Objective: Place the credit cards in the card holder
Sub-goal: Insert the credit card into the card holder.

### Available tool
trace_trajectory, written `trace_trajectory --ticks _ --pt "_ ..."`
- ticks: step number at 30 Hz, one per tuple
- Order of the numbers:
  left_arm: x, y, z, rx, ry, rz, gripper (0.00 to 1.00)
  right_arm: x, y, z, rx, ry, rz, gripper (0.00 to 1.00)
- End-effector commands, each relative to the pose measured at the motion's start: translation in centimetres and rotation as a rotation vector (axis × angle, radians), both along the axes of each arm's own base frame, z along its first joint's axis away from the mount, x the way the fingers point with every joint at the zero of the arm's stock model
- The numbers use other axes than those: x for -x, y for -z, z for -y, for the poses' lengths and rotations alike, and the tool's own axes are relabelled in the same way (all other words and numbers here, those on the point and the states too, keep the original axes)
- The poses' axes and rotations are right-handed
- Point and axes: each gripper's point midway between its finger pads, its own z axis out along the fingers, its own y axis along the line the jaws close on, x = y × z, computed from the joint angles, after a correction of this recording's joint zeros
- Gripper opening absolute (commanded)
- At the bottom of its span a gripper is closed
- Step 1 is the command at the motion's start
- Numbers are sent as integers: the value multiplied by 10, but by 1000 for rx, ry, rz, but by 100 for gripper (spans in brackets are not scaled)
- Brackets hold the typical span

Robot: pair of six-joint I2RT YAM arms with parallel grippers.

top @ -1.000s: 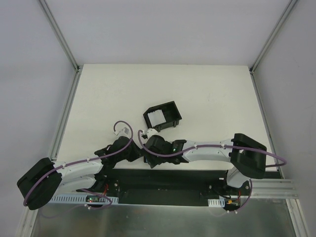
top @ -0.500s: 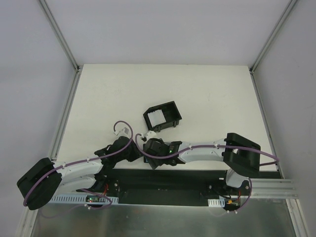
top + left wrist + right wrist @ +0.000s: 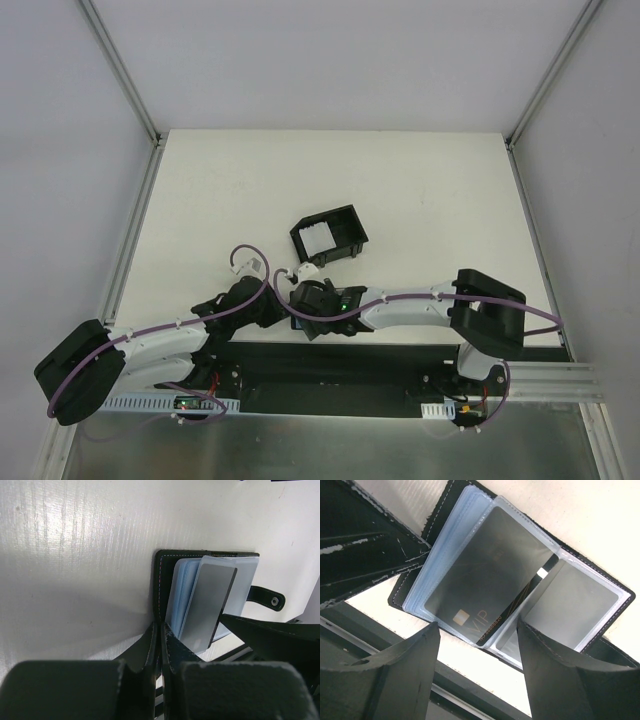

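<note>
L gripper [image 3: 160,630] clamped on card holder [image 3: 161,575] cover, pinning it open at worktop [image 3: 420,200] near edge. One credit card [image 3: 485,575] part-way in clear sleeve [image 3: 570,595], corner out. R gripper [image 3: 476,625] wide, straddling it, no grip. R arm has edged left since a sec ago. Judge: card let go, needs push home. More cards [image 3: 319,238] in box [image 3: 350,225], mid-worktop.

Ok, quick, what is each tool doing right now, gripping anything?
Left tool: closed, pinching the black cover of the card holder.
Right tool: open, holding nothing, over a dark card.
</note>
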Motion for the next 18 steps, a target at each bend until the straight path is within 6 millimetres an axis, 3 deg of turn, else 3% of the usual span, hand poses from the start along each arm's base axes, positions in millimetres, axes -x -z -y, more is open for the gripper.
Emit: trace_trajectory --ticks 1,18 --pt "0 2 -4 -30 -3 -8 0 -7 -12 5 -19 52 39 65" --pt "0 2 -4 -29 -2 -11 0 -16 -21 19 -106 141 54 64"
